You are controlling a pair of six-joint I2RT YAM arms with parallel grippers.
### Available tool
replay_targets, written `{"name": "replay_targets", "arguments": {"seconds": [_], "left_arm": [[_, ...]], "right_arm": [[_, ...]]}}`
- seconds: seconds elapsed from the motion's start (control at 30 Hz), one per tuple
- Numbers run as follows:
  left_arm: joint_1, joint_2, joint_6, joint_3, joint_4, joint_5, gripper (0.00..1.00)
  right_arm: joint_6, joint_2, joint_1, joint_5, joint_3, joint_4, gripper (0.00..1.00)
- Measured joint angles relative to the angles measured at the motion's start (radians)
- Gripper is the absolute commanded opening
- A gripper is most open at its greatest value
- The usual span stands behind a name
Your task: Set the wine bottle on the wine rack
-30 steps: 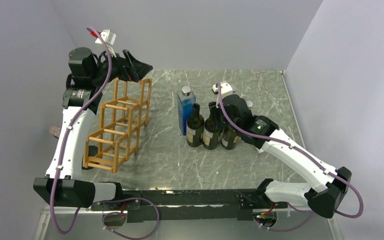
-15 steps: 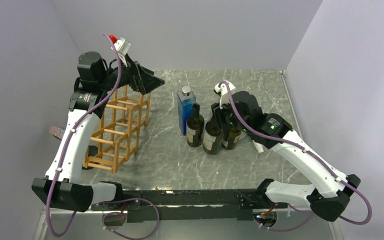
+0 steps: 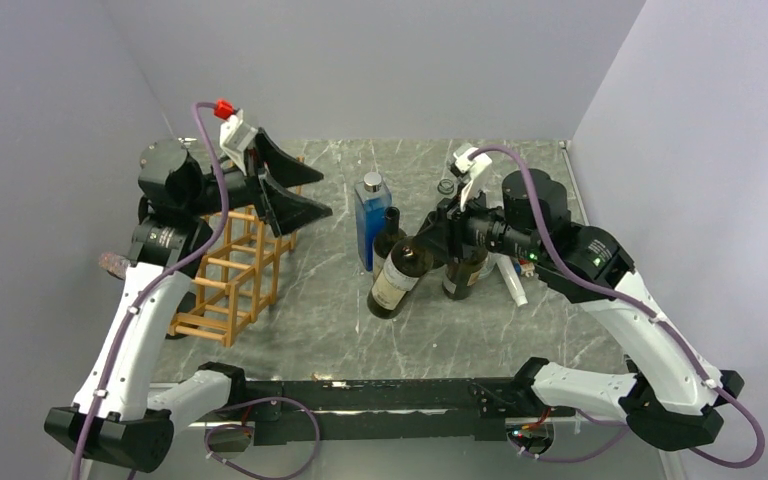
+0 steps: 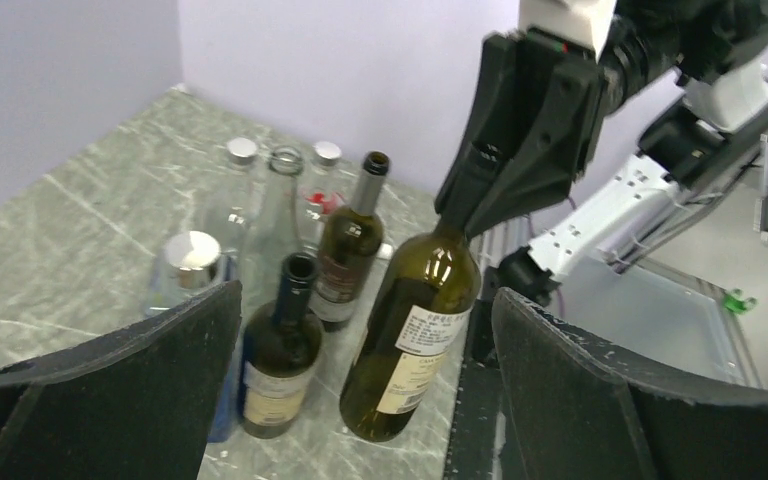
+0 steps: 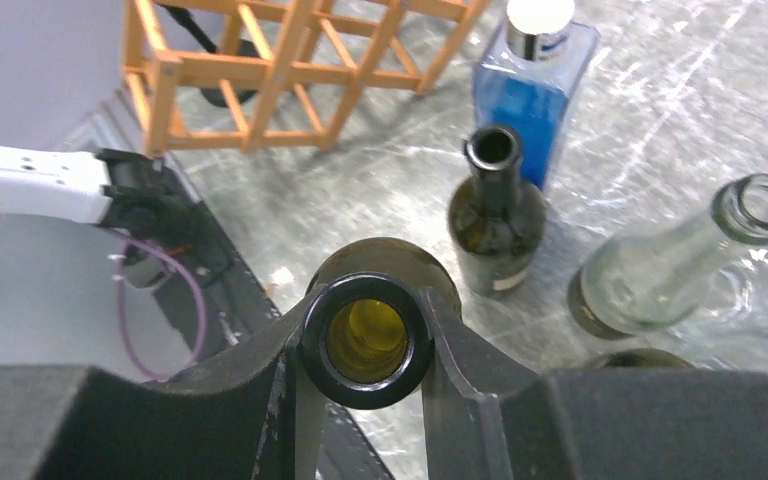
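Note:
A dark green wine bottle [image 3: 398, 280] with a pale label leans over, base down-left near the table and neck up-right. My right gripper [image 3: 440, 232] is shut on its neck just under the mouth [image 5: 365, 340]. From the left wrist the same bottle [image 4: 415, 330] shows tilted, black fingers [image 4: 520, 130] clamped on its top. The orange-brown wine rack [image 3: 235, 265] stands at the left, also seen at the top of the right wrist view [image 5: 290, 60]. My left gripper [image 3: 310, 195] hangs open above the rack's right end, facing the bottle, nothing between its fingers [image 4: 110, 390].
A blue square bottle [image 3: 371, 215] with a silver cap, a dark bottle [image 3: 390, 228] and another dark bottle [image 3: 463, 270] stand close behind the held one. Clear glass bottles [image 4: 270, 200] stand farther back. A white object [image 3: 513, 280] lies on the table under the right arm.
The right gripper has pulled the wine bottle out of the group and tipped it to the left. The left arm has swung its open gripper right, over the rack toward the bottles.

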Motion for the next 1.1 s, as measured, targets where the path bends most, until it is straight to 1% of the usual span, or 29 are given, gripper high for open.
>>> {"name": "replay_targets", "arguments": {"seconds": [0.23, 0.33, 0.47, 0.63, 0.93, 1.1], "left_arm": [[-0.098, -0.049, -0.069, -0.129, 0.048, 0.037, 0.99], [-0.171, -0.071, -0.071, -0.174, 0.046, 0.021, 0.99], [-0.275, -0.108, -0.069, -0.236, 0.048, -0.007, 0.99], [-0.366, -0.147, -0.063, -0.299, 0.045, -0.050, 0.99], [-0.437, -0.173, 0.005, -0.351, -0.007, -0.119, 0.99], [-0.446, -0.173, 0.055, -0.362, -0.051, -0.156, 0.99]], "right_arm": [[0.114, 0.027, 0.001, -0.079, 0.113, 0.002, 0.00], [0.179, 0.039, 0.001, -0.097, 0.148, 0.004, 0.00], [0.277, 0.042, 0.001, -0.121, 0.156, 0.007, 0.00], [0.367, 0.035, 0.002, -0.151, 0.130, 0.040, 0.00], [0.419, 0.009, 0.003, -0.155, 0.124, 0.091, 0.00], [0.435, -0.019, 0.003, -0.138, 0.105, 0.133, 0.00]]}}
